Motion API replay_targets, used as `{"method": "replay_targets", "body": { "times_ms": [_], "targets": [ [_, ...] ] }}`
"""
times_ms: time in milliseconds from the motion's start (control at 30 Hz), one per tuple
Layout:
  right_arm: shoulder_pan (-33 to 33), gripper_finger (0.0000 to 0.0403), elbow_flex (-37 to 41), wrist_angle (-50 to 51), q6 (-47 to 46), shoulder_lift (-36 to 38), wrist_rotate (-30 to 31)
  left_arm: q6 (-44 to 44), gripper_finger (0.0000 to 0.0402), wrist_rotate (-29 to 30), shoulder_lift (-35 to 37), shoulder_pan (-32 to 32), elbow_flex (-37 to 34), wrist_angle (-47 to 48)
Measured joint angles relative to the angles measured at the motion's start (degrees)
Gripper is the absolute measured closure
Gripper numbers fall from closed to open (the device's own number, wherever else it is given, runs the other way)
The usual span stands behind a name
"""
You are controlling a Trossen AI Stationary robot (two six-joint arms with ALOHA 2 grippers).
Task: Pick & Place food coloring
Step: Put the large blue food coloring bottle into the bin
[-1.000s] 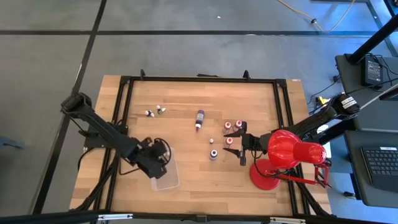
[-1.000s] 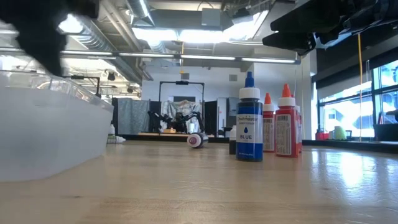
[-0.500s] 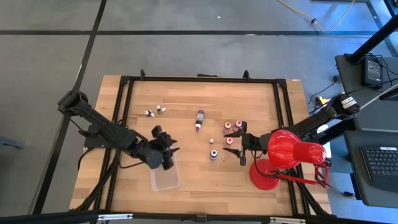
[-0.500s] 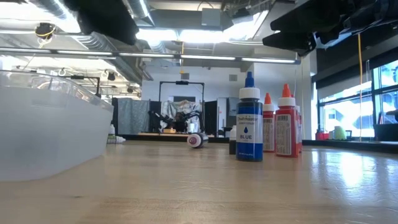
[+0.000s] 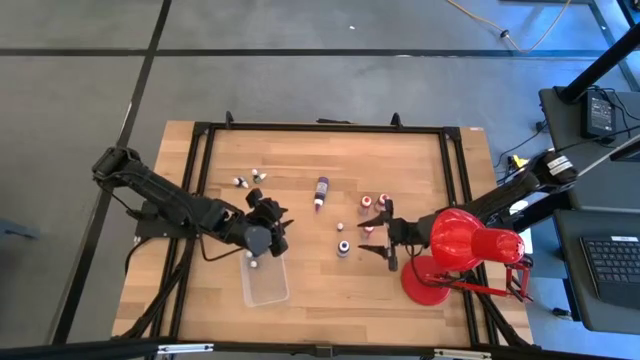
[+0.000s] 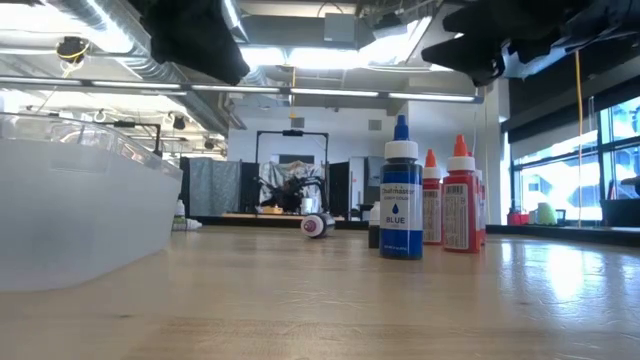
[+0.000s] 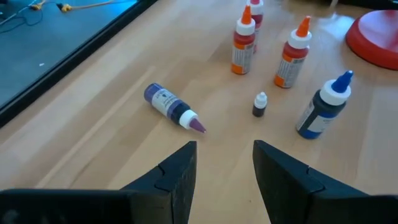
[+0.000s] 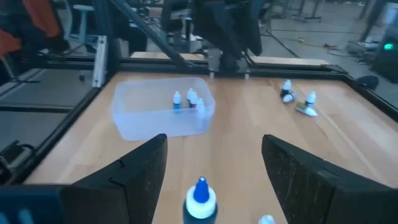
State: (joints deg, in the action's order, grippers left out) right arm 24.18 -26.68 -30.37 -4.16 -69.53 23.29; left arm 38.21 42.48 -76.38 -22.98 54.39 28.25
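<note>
The food coloring bottles are spread over the table. A purple one lies on its side mid-table. Red ones, a blue one and a tiny dark one stand upright right of it. Two tiny ones lie at the far left. Several small ones are in the clear tray. My left gripper hangs open above the tray's far end, pointing at the purple bottle. My right gripper hangs open, and the blue bottle's cap shows low between its fingers, apart from them.
A big red desk lamp stands on its round base at the table's right, close behind my right gripper. A black frame runs along the table's edges. Bare wood lies near the front edge, right of the tray.
My left gripper has risen from over the tray and gone toward the table's far right, turning and tipping up until it points at the purple bottle. Small bottles in the tray that it covered now show. The bottles on the table have not moved.
</note>
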Motion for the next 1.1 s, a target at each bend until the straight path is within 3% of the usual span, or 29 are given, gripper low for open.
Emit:
{"method": "replay_targets", "body": {
  "times_ms": [333,833,1100],
  "targets": [
    [-0.02,0.0138,-5.47,0.62,-1.4,-10.02,3.62,-0.7,0.0248,-0.07,0.0,-0.02,0.0,0.23],
    [-0.02,0.0138,-23.31,33.1,-13.34,-20.87,3.71,-2.52,0.0248,-0.12,-0.04,-0.07,-0.01,0.22],
    [-0.02,0.0139,-23.91,34.69,-17.02,-23.77,3.69,-2.5,0.0248,-0.11,-0.07,-0.07,-0.02,0.16]
  ]
}}
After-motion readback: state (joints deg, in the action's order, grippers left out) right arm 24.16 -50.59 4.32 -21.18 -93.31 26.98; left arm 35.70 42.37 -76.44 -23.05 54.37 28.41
